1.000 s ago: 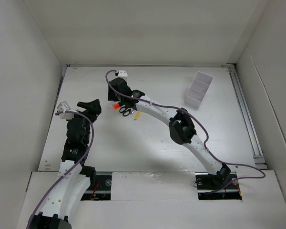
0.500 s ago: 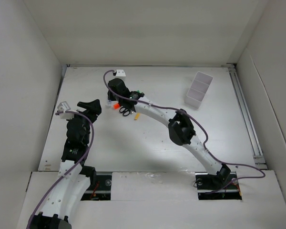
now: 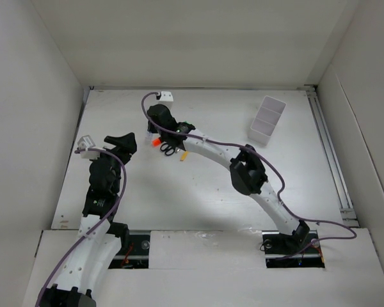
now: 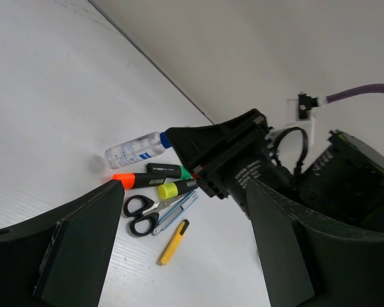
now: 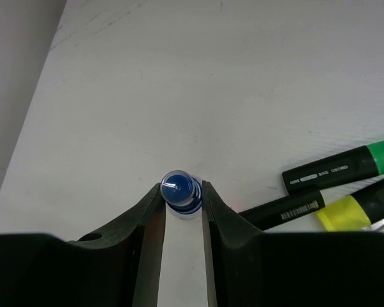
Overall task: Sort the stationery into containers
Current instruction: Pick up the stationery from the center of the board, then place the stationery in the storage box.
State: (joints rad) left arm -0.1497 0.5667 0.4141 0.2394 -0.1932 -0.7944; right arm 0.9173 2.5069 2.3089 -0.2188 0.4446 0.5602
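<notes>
R gripper (image 5: pixel 182 192) pinches the round blue cap of the clear bottle (image 4: pixel 133 151). L gripper (image 3: pixel 120 142) is wide apart, holding nothing.

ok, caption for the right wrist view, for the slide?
Right pincer clamped on the cap of the blue-capped clear bottle, with the green-and-black highlighter lying apart on the table.

White table (image 3: pixel 179 198) with stationery (image 3: pixel 169 151), tray (image 3: pixel 262 135)
</notes>
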